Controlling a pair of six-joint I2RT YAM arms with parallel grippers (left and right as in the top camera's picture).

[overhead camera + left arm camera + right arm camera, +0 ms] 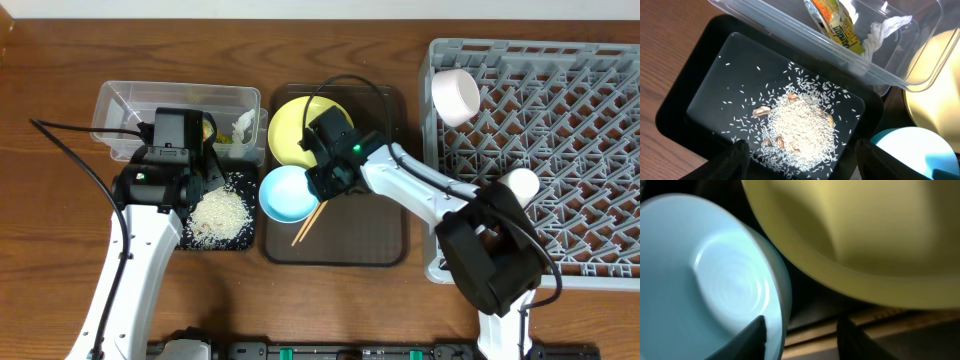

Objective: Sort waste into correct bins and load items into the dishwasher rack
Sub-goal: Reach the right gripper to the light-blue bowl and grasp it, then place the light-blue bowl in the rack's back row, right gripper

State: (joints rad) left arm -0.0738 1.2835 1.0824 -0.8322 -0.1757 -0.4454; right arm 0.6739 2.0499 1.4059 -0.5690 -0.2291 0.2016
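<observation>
The waste looks sorted: the green-and-orange snack wrapper [840, 25] and crumpled white tissue [882, 29] lie in the clear rectangular plastic tub [120, 108]. The loose white rice [800, 125] is heaped in the shallow black tray [705, 95], matte and round-cornered.

A glossy white bowl [457, 95] sits in the grey lattice dishwasher rack [590, 150], and so, it seems, does a small pale cup [521, 184].

Left to load from the dark brown serving tray [350, 245]: the round yellow plate [288, 128], the smooth light blue bowl [285, 195] and the thin wooden chopsticks [303, 230].

The right gripper [800, 332] is closing on the blue bowl's rim; contact I can't tell. The left gripper [800, 162] is wide apart above the rice, holding nothing.
</observation>
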